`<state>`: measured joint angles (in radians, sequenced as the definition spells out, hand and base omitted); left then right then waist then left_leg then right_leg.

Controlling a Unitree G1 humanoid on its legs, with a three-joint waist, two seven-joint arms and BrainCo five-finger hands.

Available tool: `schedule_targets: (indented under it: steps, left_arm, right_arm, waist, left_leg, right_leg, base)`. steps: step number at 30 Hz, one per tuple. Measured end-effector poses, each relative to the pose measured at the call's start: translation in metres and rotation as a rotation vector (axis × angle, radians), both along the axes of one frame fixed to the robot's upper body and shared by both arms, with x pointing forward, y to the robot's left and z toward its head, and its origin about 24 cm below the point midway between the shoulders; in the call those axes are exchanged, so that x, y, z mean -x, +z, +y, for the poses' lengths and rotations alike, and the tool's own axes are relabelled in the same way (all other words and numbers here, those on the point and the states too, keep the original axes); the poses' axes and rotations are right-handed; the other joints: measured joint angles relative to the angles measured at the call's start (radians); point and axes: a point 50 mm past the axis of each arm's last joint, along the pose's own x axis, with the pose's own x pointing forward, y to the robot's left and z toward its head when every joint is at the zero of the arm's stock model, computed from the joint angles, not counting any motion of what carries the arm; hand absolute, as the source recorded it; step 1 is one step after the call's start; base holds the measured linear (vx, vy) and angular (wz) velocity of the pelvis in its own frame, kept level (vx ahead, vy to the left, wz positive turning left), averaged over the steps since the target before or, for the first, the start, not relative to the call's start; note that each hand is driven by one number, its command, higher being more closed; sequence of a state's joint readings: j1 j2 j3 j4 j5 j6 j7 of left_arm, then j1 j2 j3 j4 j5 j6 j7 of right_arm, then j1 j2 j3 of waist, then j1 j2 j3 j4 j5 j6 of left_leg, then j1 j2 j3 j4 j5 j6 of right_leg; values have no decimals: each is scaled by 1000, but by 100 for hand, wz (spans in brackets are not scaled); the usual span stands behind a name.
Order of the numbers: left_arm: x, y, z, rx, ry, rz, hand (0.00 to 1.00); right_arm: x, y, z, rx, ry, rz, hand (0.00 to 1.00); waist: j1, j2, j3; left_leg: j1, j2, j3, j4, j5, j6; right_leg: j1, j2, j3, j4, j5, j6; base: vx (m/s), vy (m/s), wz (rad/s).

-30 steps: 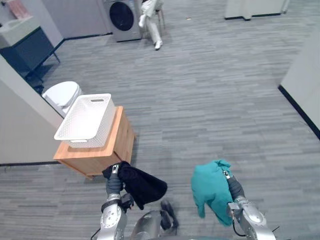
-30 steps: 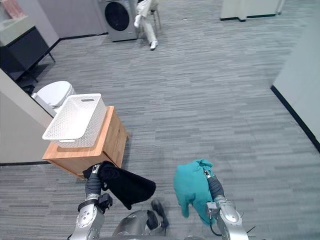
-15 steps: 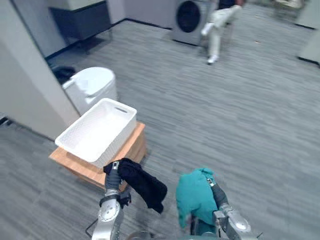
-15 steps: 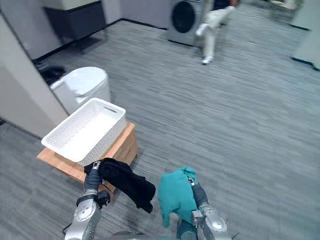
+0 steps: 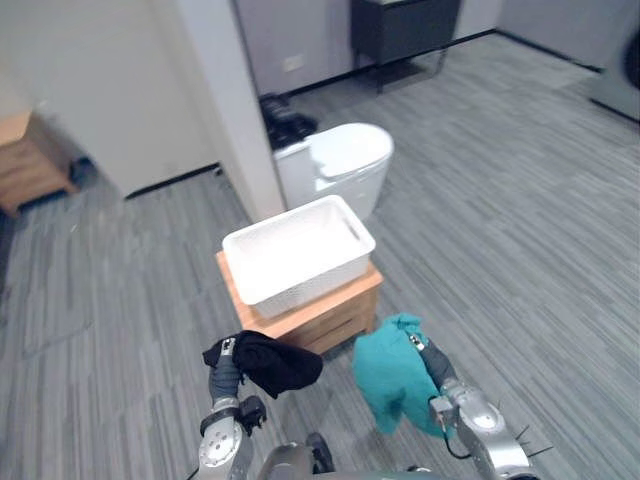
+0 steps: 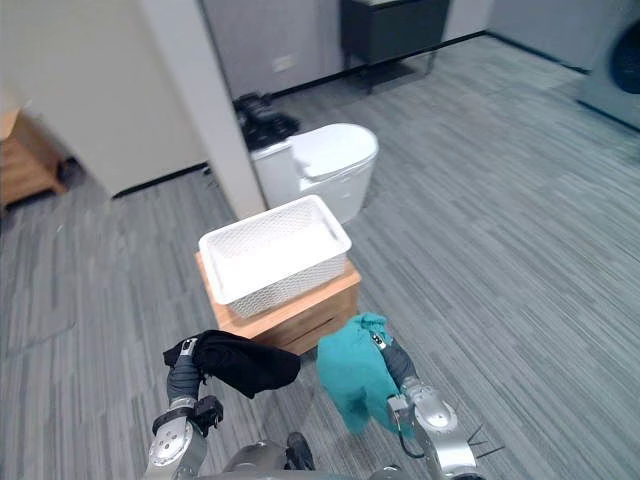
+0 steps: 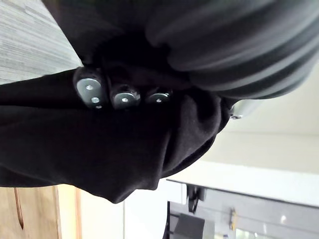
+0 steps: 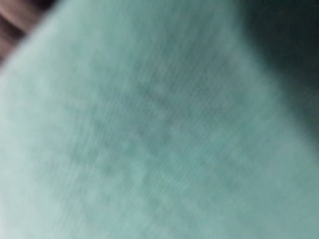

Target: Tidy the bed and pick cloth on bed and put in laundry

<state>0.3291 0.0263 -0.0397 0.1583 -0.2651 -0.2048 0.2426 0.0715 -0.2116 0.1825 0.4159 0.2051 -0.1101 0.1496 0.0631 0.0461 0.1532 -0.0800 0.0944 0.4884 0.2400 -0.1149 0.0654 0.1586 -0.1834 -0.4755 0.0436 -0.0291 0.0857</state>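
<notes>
A white perforated laundry basket (image 5: 298, 248) sits on a low wooden stand (image 5: 330, 308) just ahead of both hands. My left hand (image 5: 226, 372) is low at the left and shut on a black cloth (image 5: 270, 362). The cloth droops to the right of that hand, near the stand's front edge. In the left wrist view its curled fingers (image 7: 115, 94) press into the black cloth (image 7: 99, 144). My right hand (image 5: 432, 365) is shut on a teal cloth (image 5: 390, 378), which hangs bunched from it beside the stand's right corner. The teal cloth (image 8: 149, 129) covers the right wrist view.
A white toilet (image 5: 335, 165) stands behind the basket against a pale wall corner (image 5: 225, 110). Beyond it are a dark cabinet on legs (image 5: 405, 25) and dark shoes (image 5: 285, 115). A wooden unit (image 5: 30, 165) is far left. Grey plank floor (image 5: 520, 230) spreads to the right.
The camera has swung round, so the basket on its stand now lies straight ahead and close to both hands. Both hands still hold their cloths as before.
</notes>
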Motion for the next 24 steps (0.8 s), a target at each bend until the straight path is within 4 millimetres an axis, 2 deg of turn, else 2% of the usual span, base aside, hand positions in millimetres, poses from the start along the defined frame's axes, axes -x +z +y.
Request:
schedule_targets:
  steps: [1, 3, 4, 5, 6, 7, 8, 9, 10, 12, 13, 14, 15, 16, 17, 18, 20, 22, 24]
  left_arm:
    - [0, 0, 1, 1, 3, -2, 100]
    - [1, 0, 3, 1, -7, -2, 100]
    - [1, -1, 2, 4, -26, -3, 100]
    - [0, -1, 2, 1, -51, -4, 100]
    - [1, -2, 5, -24, -74, 6, 100]
    - [0, -3, 5, -40, -88, 11, 100]
    - [-2, -4, 9, -70, -106, 22, 100]
    - [-5, -3, 12, -91, -120, 21, 100]
    - [-6, -3, 12, -95, -125, 19, 100]
    - [-18, 4, 11, -116, -179, -17, 100]
    - [-21, 6, 10, -122, -195, -25, 100]
    - [-26, 9, 8, -128, -230, -41, 100]
    - [-30, 11, 5, -129, -254, -52, 100]
    - [-30, 12, 6, -139, -261, -51, 100]
    - [-28, 10, 5, -133, -262, -39, 100]
    - [-26, 8, 2, -121, -259, -31, 100]
    - [-27, 9, 1, -116, -274, -37, 100]
    - [-30, 11, 0, -137, -296, -48, 100]
    - [-33, 19, -1, -154, -312, -86, 100]
  right_arm:
    - [-3, 1, 1, 2, 2, -4, 100]
    - [-10, 5, 12, -14, 19, -25, 100]
    - [-11, 5, 16, -29, 11, -29, 100]
    - [-9, 3, 20, -41, 7, -20, 100]
    - [-4, -2, 22, -52, -6, 2, 100]
    - [-1, -5, 23, -57, -13, 11, 100]
    - [6, -9, 26, -69, -32, 28, 100]
    - [11, -11, 26, -77, -48, 36, 100]
    - [13, -11, 26, -78, -54, 40, 100]
    - [21, -7, 25, -92, -108, 26, 100]
    - [21, -5, 24, -96, -120, 19, 100]
    - [19, -1, 22, -108, -150, 3, 100]
    - [19, 0, 16, -105, -197, -3, 100]
    - [18, 0, 14, -105, -213, -4, 100]
    - [16, 1, 8, -91, -238, -12, 100]
    - [7, 7, 0, -81, -256, -43, 100]
    - [-3, 14, -8, -73, -284, -81, 100]
    - [-8, 24, -18, -58, -320, -126, 100]
    - [-13, 44, -31, -16, -339, -217, 100]
  waist:
    - [11, -7, 3]
    - [10, -21, 12]
    - [4, -31, 19]
    - [0, -51, 31]
    - [-16, -58, 34]
    - [-28, -67, 33]
    - [-50, -84, 32]
    - [-59, -92, 32]
    - [-62, -92, 32]
    - [-97, -84, 32]
    - [-102, -84, 30]
    - [-108, -87, 28]
    - [-104, -114, 12]
    - [-102, -120, 8]
    - [-96, -128, -7]
    - [-96, -98, -11]
    - [-99, -85, -11]
    - [-101, -84, -13]
    - [-101, -87, -15]
  left_leg:
    - [1, -2, 2, 0, 1, 2]
    - [28, -18, -18, -30, -7, 12]
    - [66, -37, -42, -61, -7, 13]
    - [121, -67, -84, -97, -14, 23]
    - [140, -79, -127, -102, -29, 26]
    - [149, -82, -154, -101, -36, 24]
    - [170, -90, -207, -104, -40, 24]
    - [185, -97, -243, -109, -42, 22]
    - [190, -98, -257, -109, -42, 22]
    - [195, -106, -361, -111, -43, 19]
    - [191, -110, -380, -110, -44, 16]
    - [190, -119, -408, -103, -46, 8]
    - [197, -138, -416, -99, -57, -11]
    - [200, -149, -416, -99, -64, -21]
    - [203, -154, -411, -91, -83, -39]
    - [198, -125, -398, -72, -98, -63]
    - [196, -101, -386, -68, -113, -66]
    - [203, -80, -372, -70, -120, -76]
    - [205, -74, -350, -78, -120, -77]
  right_leg:
    - [-5, -5, 1, 15, 0, 0]
    - [-45, -44, 2, 174, -27, 41]
    - [-92, -88, 18, 352, -39, 52]
    - [-188, -151, 79, 624, -1, 20]
    - [-255, -157, 155, 769, -37, 30]
    - [-276, -144, 183, 809, -66, 28]
    - [-315, -107, 228, 820, -117, 24]
    - [-341, -71, 262, 769, -143, 27]
    - [-346, -57, 270, 741, -151, 29]
    - [-351, 32, 363, 468, -149, 28]
    - [-351, 49, 388, 406, -143, 32]
    - [-342, 72, 443, 276, -95, 22]
    - [-326, 76, 471, 178, 44, 14]
    - [-323, 74, 475, 162, 105, 3]
    - [-313, 63, 474, 151, 113, 5]
    - [-296, 86, 470, 105, 128, -3]
    - [-265, 110, 464, 36, 141, -15]
    - [-238, 132, 465, -15, 167, -25]
    - [-222, 142, 480, -61, 184, -34]
  base:
    - [165, 95, 31]
    - [132, 108, 43]
    - [136, 132, 69]
    - [142, 125, 100]
    - [148, 95, 102]
    - [154, 28, 136]
    - [205, 1, 137]
    - [167, 0, 121]
    - [175, -21, 106]
    - [243, -69, 127]
    - [264, -116, 124]
    - [230, -123, 98]
    - [247, -134, 89]
    - [259, -166, 56]
    - [255, -150, 10]
    - [263, -134, 0]
    - [208, -90, -17]
    - [115, -69, -20]
    - [27, -22, -24]
